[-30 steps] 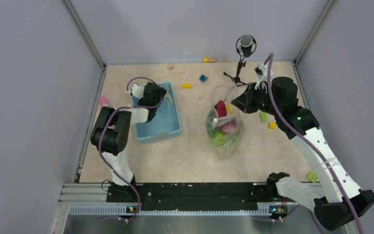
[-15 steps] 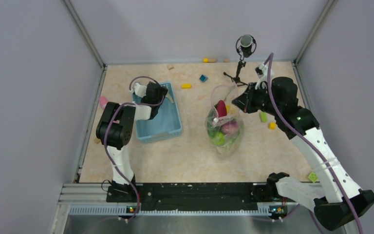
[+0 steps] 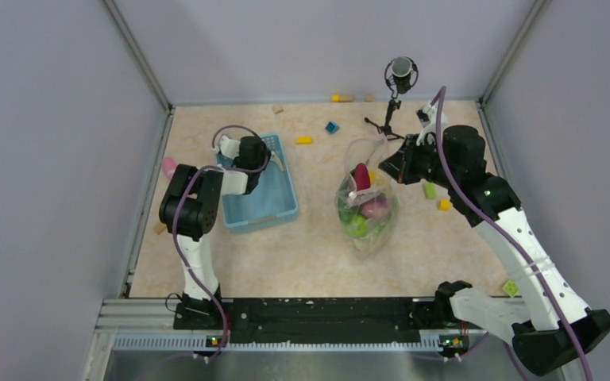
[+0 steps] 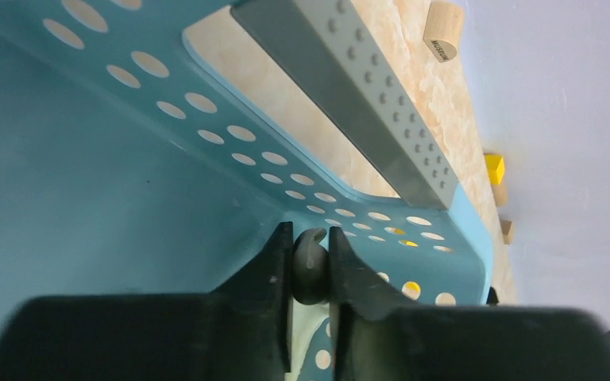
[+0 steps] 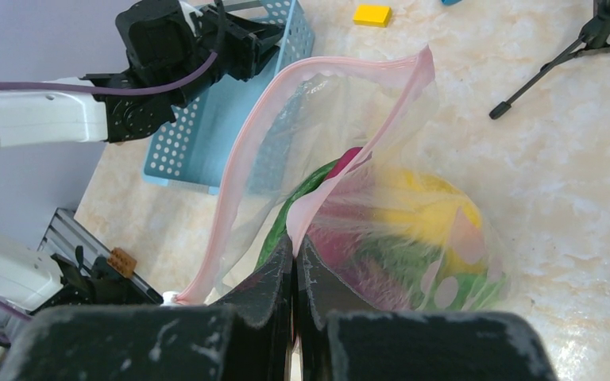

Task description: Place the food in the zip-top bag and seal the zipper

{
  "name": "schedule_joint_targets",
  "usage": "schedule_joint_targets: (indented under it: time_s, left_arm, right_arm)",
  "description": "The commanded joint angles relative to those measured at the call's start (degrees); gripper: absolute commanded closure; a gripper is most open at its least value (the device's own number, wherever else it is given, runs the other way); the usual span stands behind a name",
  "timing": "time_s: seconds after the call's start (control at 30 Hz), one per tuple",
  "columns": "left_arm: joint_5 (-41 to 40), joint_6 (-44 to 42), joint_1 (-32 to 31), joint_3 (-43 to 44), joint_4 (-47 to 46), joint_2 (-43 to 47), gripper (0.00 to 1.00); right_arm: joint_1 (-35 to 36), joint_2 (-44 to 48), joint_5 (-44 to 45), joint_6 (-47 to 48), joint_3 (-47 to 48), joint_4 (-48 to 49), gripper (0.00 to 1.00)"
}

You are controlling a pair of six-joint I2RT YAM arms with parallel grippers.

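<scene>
The zip-top bag (image 3: 368, 216) stands at the table's middle, its mouth held up and gaping. Inside it lies food: a red-purple piece (image 3: 360, 175), green pieces (image 3: 356, 226) and a yellow one (image 5: 433, 208). My right gripper (image 5: 295, 242) is shut on the pink zipper (image 5: 242, 163) at the mouth's near edge, also visible from above (image 3: 387, 168). My left gripper (image 4: 311, 238) reaches into the light blue basket (image 4: 87, 198) and is shut on the dark rounded tip of a longer pale piece (image 4: 310, 274) near the basket's perforated wall. From above, this gripper (image 3: 268, 159) sits over the basket's far right corner.
A microphone tripod (image 3: 393, 103) stands behind the bag. Small blocks lie scattered: yellow (image 3: 303, 140), blue (image 3: 331, 127), green (image 3: 429, 190), yellow (image 3: 443, 204). A pink stick (image 3: 169, 165) lies left of the basket (image 3: 262, 208). A grey studded bar (image 4: 365, 87) is part of the basket rim.
My left gripper has closed on the dark rounded tip of the pale piece inside the basket, and its arm has shifted slightly. The right gripper and the bag have stayed where they were.
</scene>
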State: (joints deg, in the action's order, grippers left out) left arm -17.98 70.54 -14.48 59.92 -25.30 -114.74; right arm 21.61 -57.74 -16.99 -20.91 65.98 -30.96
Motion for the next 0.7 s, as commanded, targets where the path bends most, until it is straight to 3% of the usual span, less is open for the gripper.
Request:
schedule_joint_targets:
  time_s: [0.0, 0.07, 0.27, 0.5, 0.57, 0.67]
  left_arm:
    - [0.8, -0.9, 0.24, 0.99, -0.42, 1.2, 0.92]
    - [1.05, -1.09, 0.24, 0.37, 0.46, 2.91, 1.0]
    - [1.09, -2.52, 0.16, -3.93, 3.64, 12.12, 1.0]
    - [0.51, -8.6, -0.37, -10.96, 6.13, 29.15, 1.0]
    - [4.26, -12.58, -0.53, -11.19, 5.9, 32.8, 1.0]
    - [17.88, -19.96, -0.55, -10.01, 2.3, 36.46, 1.0]
  right_arm:
    - [-0.27, 0.78, 0.65, 1.04, -0.17, 0.92, 1.0]
    - [-0.23, 0.78, 0.65, 1.04, -0.23, 0.95, 1.0]
    - [-0.2, 1.08, 0.23, 1.01, -0.18, 1.0, 1.0]
    - [-0.25, 1.15, -1.19, 1.02, -0.28, 0.9, 1.0]
    - [-0.25, 1.03, -1.73, 1.01, -0.32, 1.03, 1.0]
    - [-0.26, 0.78, -2.9, 1.2, -0.27, 0.96, 1.0]
